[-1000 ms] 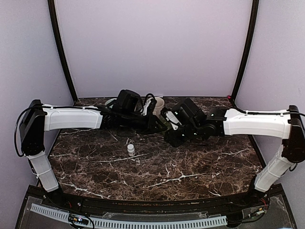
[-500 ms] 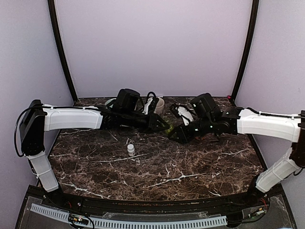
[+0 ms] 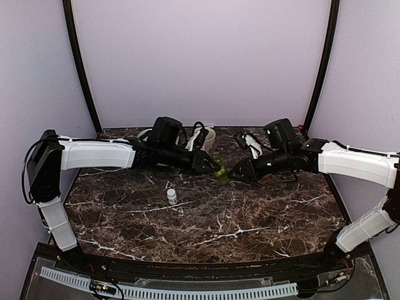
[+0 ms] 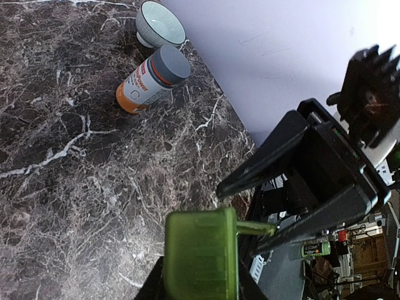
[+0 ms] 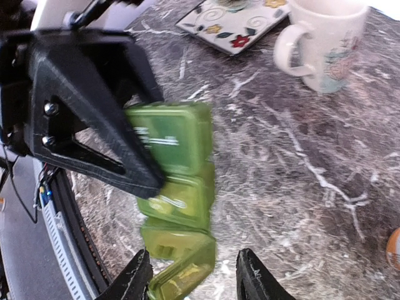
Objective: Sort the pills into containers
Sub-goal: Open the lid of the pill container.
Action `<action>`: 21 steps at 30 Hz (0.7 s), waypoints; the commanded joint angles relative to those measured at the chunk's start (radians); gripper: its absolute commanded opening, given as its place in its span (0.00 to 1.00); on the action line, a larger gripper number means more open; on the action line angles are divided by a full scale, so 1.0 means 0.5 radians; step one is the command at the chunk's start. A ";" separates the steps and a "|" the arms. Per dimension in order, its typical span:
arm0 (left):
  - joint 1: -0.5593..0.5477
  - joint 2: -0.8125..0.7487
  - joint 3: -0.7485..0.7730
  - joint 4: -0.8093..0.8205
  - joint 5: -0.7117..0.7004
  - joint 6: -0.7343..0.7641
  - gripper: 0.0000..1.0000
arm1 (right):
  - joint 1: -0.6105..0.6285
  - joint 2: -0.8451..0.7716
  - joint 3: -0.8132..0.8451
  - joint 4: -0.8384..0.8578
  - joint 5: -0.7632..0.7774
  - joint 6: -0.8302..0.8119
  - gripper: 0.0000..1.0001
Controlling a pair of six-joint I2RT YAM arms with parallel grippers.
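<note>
Green plastic pill box is pinched in my left hand, which is clenched on it, and the row of compartments reaches toward my right hand. My right fingers stand parted on either side of the box's far end. One is close against it and the other is clear of it with a gap.

Beyond my left hand an orange bottle and a bowl stand by the table edge under the wall, so room is tight that way. Past my right fingers a mug and a patterned tile stand near the back. On the near side of both hands open marble runs to the front edge, with a small white bottle off my left hand.

A second ago my right arm crowded over the box. It has since drawn back a little, and the box now shows between the hands. The white bottle has not moved.
</note>
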 commanded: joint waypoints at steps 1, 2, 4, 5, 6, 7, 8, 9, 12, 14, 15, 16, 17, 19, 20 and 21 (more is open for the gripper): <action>0.003 -0.018 -0.018 -0.053 0.119 0.076 0.00 | -0.058 -0.051 -0.039 0.092 -0.007 0.030 0.47; 0.003 -0.016 -0.017 -0.056 0.119 0.075 0.00 | -0.061 -0.056 -0.048 0.093 -0.007 0.030 0.47; 0.003 -0.011 -0.013 -0.049 0.123 0.069 0.00 | -0.067 -0.058 -0.057 0.090 0.011 0.030 0.47; 0.003 -0.009 -0.011 -0.047 0.125 0.063 0.00 | -0.068 -0.057 -0.060 0.089 0.020 0.028 0.47; 0.003 -0.009 -0.011 -0.045 0.129 0.060 0.00 | -0.069 -0.058 -0.066 0.090 0.032 0.029 0.46; 0.003 -0.007 -0.009 -0.039 0.133 0.057 0.00 | -0.070 -0.058 -0.070 0.093 0.041 0.028 0.46; 0.003 -0.006 -0.009 -0.030 0.140 0.046 0.00 | -0.070 -0.055 -0.078 0.100 0.035 0.027 0.46; 0.003 -0.006 -0.009 -0.025 0.144 0.040 0.00 | -0.071 -0.055 -0.087 0.112 0.024 0.032 0.45; 0.003 -0.004 -0.007 -0.020 0.140 0.036 0.00 | -0.071 -0.050 -0.109 0.133 -0.002 0.042 0.41; 0.001 -0.001 -0.006 -0.020 0.136 0.032 0.00 | -0.071 -0.061 -0.134 0.160 -0.007 0.056 0.37; 0.002 0.002 -0.007 -0.020 0.135 0.031 0.00 | -0.071 -0.067 -0.144 0.168 -0.011 0.064 0.34; 0.003 0.003 -0.006 -0.020 0.133 0.030 0.00 | -0.072 -0.071 -0.150 0.177 -0.019 0.068 0.30; 0.003 0.004 -0.006 -0.020 0.131 0.028 0.00 | -0.074 -0.073 -0.158 0.181 -0.029 0.075 0.26; 0.003 0.009 -0.009 -0.018 0.127 0.024 0.00 | -0.074 -0.078 -0.166 0.187 -0.032 0.086 0.14; 0.003 0.012 -0.011 -0.015 0.125 0.021 0.00 | -0.075 -0.081 -0.180 0.200 -0.032 0.096 0.09; 0.003 0.012 -0.014 -0.011 0.125 0.021 0.00 | -0.076 -0.085 -0.187 0.212 -0.037 0.107 0.05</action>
